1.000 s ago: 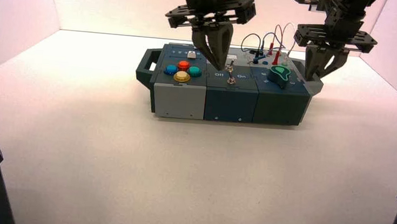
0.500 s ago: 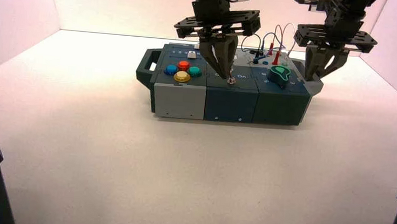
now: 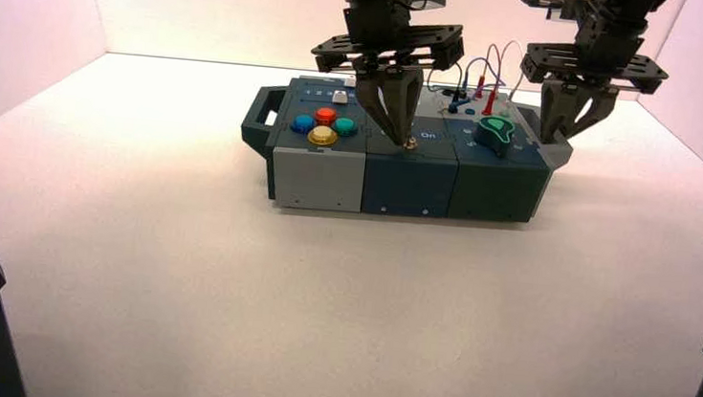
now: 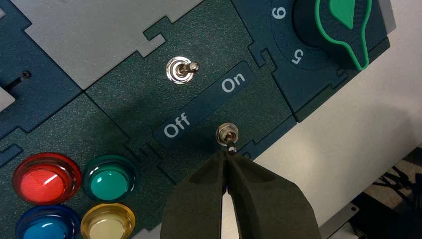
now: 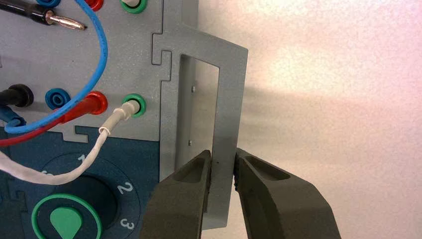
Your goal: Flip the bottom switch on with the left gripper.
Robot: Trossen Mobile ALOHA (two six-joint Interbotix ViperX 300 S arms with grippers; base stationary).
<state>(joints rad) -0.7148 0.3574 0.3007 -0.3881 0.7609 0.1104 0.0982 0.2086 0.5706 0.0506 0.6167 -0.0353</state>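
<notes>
The bottom switch (image 4: 227, 134), a small silvery toggle with a round nut, sits on the dark-blue module near its front edge, below the "Off" and "On" lettering. My left gripper (image 4: 228, 153) is shut, and its joined fingertips touch the tip of that switch's lever. In the high view the left gripper (image 3: 403, 138) points down at the switch (image 3: 410, 143). The top switch (image 4: 181, 69) has its lever leaning to the "On" side. My right gripper (image 5: 222, 162) is shut on the box's grey handle (image 5: 226, 99) at the box's right end (image 3: 557, 135).
Red (image 4: 46, 178), green (image 4: 109, 180), blue (image 4: 44, 231) and yellow (image 4: 108, 226) buttons lie left of the switches. A green knob (image 4: 348, 25) stands to their right. Wires (image 5: 74, 107) plug into sockets behind the knob. White walls enclose the table.
My left gripper has moved right from the "Off" side and come down onto the bottom switch, now covering the upper switch in the high view. The right arm has not moved.
</notes>
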